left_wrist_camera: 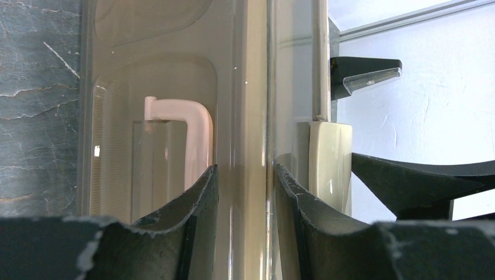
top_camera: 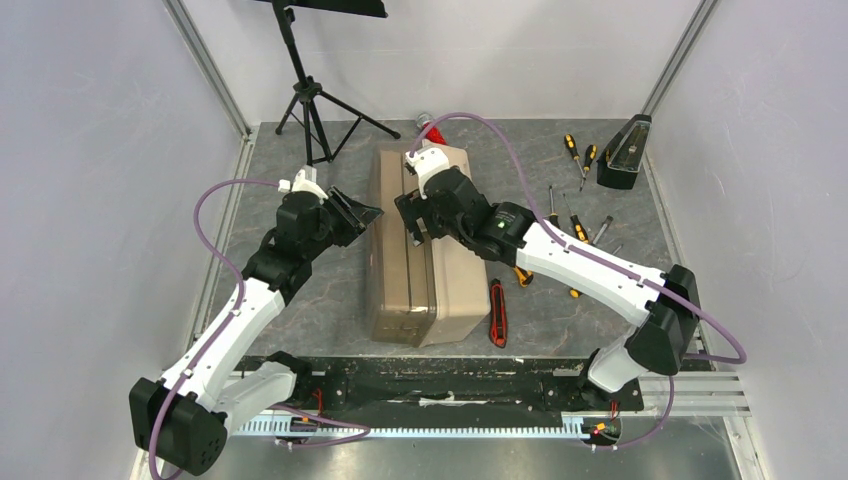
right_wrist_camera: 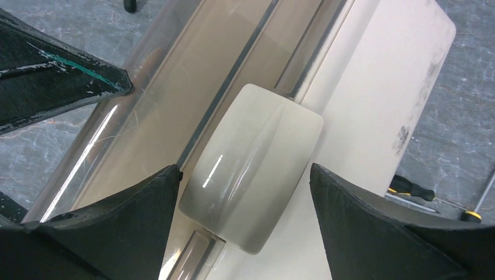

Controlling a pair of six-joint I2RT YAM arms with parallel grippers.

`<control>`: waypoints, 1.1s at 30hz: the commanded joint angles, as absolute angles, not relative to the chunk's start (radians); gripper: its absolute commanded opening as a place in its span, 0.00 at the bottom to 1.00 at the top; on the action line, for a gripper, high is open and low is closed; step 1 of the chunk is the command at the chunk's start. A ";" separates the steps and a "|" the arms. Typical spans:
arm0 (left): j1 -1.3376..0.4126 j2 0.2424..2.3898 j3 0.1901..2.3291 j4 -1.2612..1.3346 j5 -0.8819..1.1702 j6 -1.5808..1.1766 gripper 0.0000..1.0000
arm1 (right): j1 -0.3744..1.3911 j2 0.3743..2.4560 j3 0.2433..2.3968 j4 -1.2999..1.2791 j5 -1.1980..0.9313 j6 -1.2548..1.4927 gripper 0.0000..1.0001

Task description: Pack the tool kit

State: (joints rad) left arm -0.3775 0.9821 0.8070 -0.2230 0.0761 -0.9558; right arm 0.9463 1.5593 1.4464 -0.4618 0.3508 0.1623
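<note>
Your left gripper (left_wrist_camera: pixel 245 168) sits part-closed at the raised seam of the toolbox (top_camera: pixel 405 290). One finger lies on each side of the ridge, but the pads do not grip it, so I judge that this gripper holds nothing. That arm runs up from its base at the lower left, and its wrist is turned sideways so the fingers point at the box's left flank.

The toolbox lies shut on the table (top_camera: pixel 300 300), between the two arms.

Your right gripper (right_wrist_camera: pixel 244 168) is spread wide and holds nothing. Its fingers flank the cream latch (right_wrist_camera: pixel 257 146), just beside it on both sides. That arm reaches leftward from its base at the lower right, and its wrist tips down over the top of the box.

With the screwdrivers (top_camera: pixel 572 148) and the red utility knife (top_camera: pixel 497 312) out on the table to the right, I judge that you are at the unlatching step and nothing is packed yet.

The next move calls for you to close the right fingers on the latch and swing it free.
</note>
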 commanded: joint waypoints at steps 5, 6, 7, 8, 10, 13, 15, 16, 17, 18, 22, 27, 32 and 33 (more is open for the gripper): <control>-0.414 1.002 0.830 -0.239 0.132 -0.940 0.24 | 0.936 1.548 1.409 -0.419 0.246 0.192 0.84; -0.416 1.003 0.830 -0.239 0.130 -0.940 0.23 | 0.936 1.547 1.408 -0.420 0.253 0.193 0.84; -0.416 1.000 0.829 -0.239 0.129 -0.940 0.24 | 0.936 1.540 1.406 -0.419 0.269 0.195 0.84; -0.417 0.998 0.827 -0.239 0.129 -0.940 0.24 | 0.936 1.532 1.404 -0.416 0.289 0.193 0.85; -0.416 0.996 0.825 -0.239 0.126 -0.940 0.24 | 0.937 1.509 1.413 -0.410 0.323 0.178 0.86; -0.416 0.997 0.824 -0.239 0.127 -0.940 0.24 | 0.936 1.490 1.445 -0.407 0.367 0.147 0.87; -0.416 0.996 0.824 -0.239 0.126 -0.940 0.24 | 0.936 1.486 1.458 -0.403 0.368 0.133 0.88; -0.416 0.996 0.825 -0.239 0.125 -0.941 0.24 | 0.936 1.484 1.460 -0.400 0.364 0.131 0.88; -0.417 0.995 0.824 -0.239 0.124 -0.940 0.24 | 0.936 1.485 1.459 -0.393 0.355 0.127 0.88; -0.417 0.994 0.824 -0.239 0.125 -0.940 0.24 | 0.936 1.482 1.458 -0.388 0.345 0.127 0.88; -0.416 0.993 0.823 -0.239 0.123 -0.939 0.24 | 0.936 1.478 1.435 -0.363 0.303 0.124 0.87; -0.417 0.994 0.824 -0.241 0.124 -0.939 0.24 | 0.936 1.475 1.421 -0.352 0.274 0.118 0.85; -0.417 0.992 0.824 -0.242 0.124 -0.939 0.24 | 0.921 1.484 1.405 -0.358 0.259 0.138 0.84; -0.418 0.992 0.824 -0.242 0.124 -0.939 0.24 | 0.916 1.484 1.399 -0.358 0.251 0.142 0.84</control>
State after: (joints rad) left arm -0.3851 0.9791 0.8089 -0.2108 0.0597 -0.9558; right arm 0.9310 1.5116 1.4208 -0.3958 0.2806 0.1307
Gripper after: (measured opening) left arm 0.336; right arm 0.839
